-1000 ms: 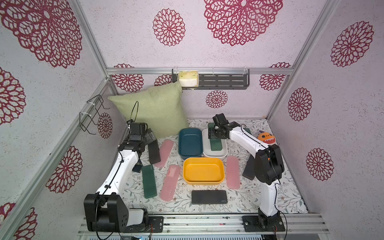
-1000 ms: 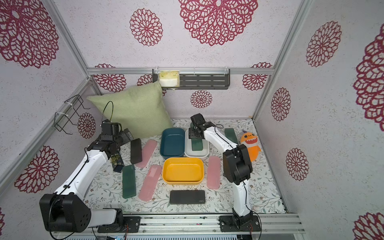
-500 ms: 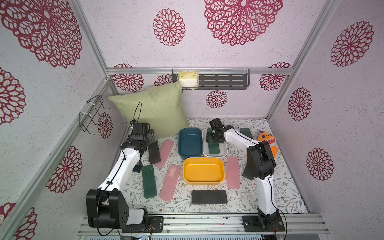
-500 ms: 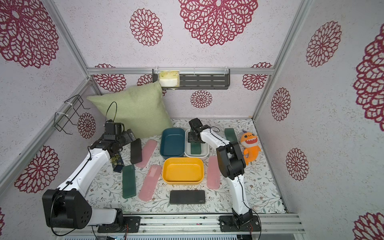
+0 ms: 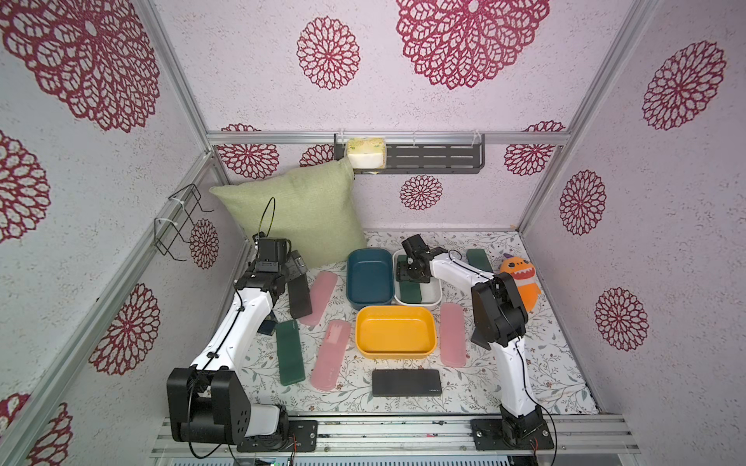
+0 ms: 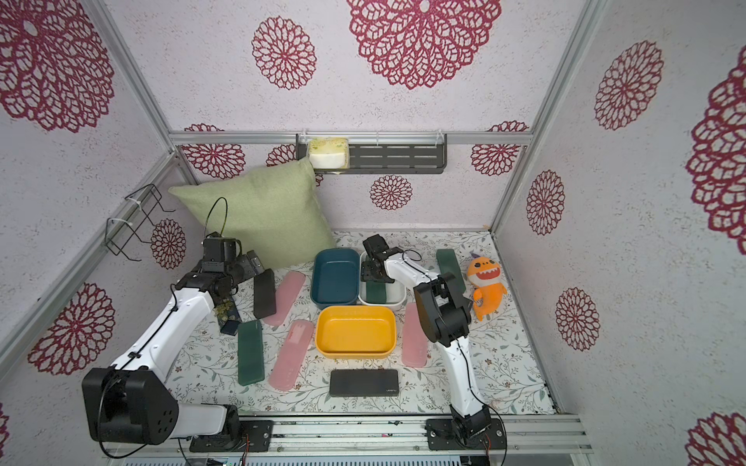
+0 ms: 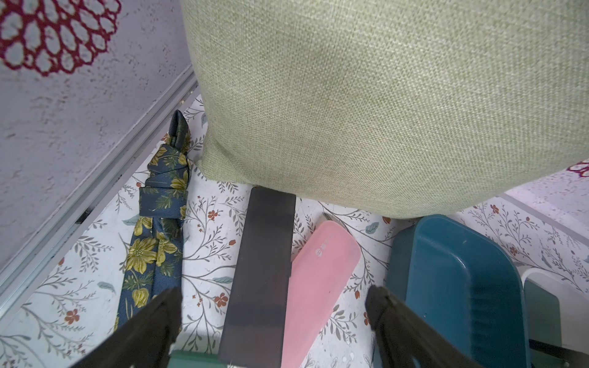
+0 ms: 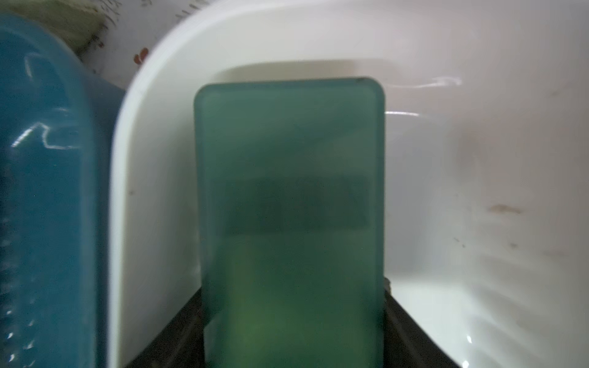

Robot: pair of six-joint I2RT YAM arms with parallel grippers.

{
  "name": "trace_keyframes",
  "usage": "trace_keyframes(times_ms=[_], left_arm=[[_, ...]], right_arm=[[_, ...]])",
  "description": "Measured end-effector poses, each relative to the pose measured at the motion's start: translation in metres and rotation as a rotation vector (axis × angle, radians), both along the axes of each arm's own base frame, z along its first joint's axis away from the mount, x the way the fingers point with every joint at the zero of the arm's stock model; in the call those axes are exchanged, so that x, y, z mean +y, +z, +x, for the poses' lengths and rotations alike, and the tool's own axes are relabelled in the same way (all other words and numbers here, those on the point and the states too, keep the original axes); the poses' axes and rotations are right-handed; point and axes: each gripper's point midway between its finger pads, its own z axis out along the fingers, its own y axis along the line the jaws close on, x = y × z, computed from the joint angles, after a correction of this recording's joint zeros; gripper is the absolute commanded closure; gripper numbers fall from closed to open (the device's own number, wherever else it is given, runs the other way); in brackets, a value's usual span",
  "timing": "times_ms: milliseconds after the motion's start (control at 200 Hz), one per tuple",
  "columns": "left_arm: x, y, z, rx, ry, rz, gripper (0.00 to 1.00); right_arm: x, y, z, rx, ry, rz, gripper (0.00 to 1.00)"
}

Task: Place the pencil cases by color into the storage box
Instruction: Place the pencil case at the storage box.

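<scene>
The floral-printed tabletop (image 5: 545, 375) carries a blue bin (image 5: 369, 278), a white bin (image 5: 437, 292) and a yellow bin (image 5: 395, 329) at its centre. Pink pencil cases (image 5: 453, 335), green pencil cases (image 5: 290, 351) and black pencil cases (image 5: 405, 382) lie around them. A green pillow (image 5: 298, 214) stands far left, an orange plush (image 5: 520, 278) far right.

Even bright light, blurry right-wrist view

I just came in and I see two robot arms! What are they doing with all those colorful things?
They are sorting pencil cases by color into bins. The right pincer is shut on a green pencil case, holding it inside the white bin. The left pincer is open and hovers over a black pencil case by the pillow. The blue bin and the yellow bin are empty, and the pink pencil cases lie on the table.
</scene>
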Motion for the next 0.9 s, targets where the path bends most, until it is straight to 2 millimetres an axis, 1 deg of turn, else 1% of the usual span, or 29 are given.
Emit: trace_keyframes(times_ms=[115,270,625,765,900], left_arm=[[0.0,-0.001,0.0,0.002,0.0,0.0,0.03],[0.0,-0.003,0.001,0.007,0.0,0.001,0.03],[0.0,-0.008,0.002,0.021,0.0,0.003,0.03],[0.0,-0.009,0.002,0.026,0.002,0.006,0.03],[0.0,-0.009,0.001,0.026,0.003,0.008,0.03]], right_arm=[[-0.001,-0.011,-0.001,0.018,0.001,-0.01,0.57],[0.001,-0.011,0.001,0.013,0.0,-0.007,0.54],[0.002,-0.012,0.004,0.011,0.0,-0.008,0.24],[0.002,-0.012,0.004,0.009,0.002,-0.008,0.16],[0.002,-0.012,0.004,0.008,0.003,-0.009,0.11]])
